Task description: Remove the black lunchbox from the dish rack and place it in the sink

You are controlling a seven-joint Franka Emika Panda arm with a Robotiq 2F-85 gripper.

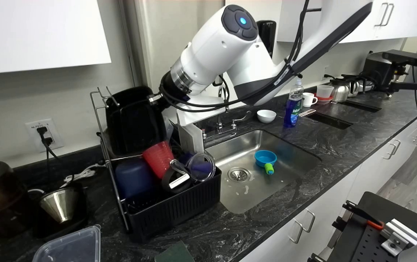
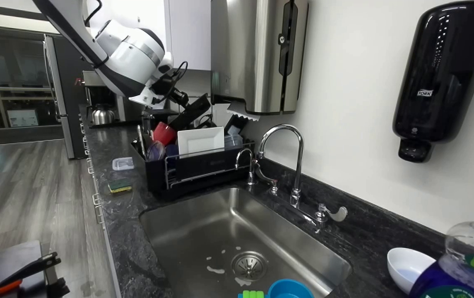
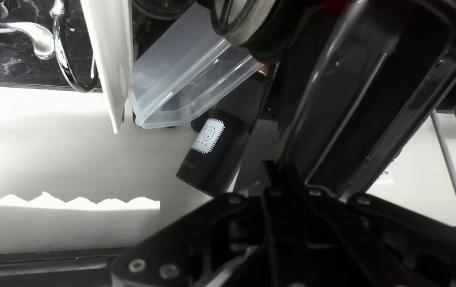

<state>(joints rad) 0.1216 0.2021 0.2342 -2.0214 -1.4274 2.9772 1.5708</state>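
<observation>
Cup [image 1: 157, 159] and white plate [image 2: 200, 140] in rack [image 1: 174, 210] near black lunchbox [image 1: 134, 123].

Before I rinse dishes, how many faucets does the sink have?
2 visible: a tall faucet behind the sink, and a small faucet also behind it, nearer the dish rack.

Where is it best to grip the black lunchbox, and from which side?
Probably the upper rim of the black lunchbox, from above on the sink side. It is tilted with this edge raised, while its lower part is near the red cup in the dish rack. The gripper appears closed on that rim.
</observation>
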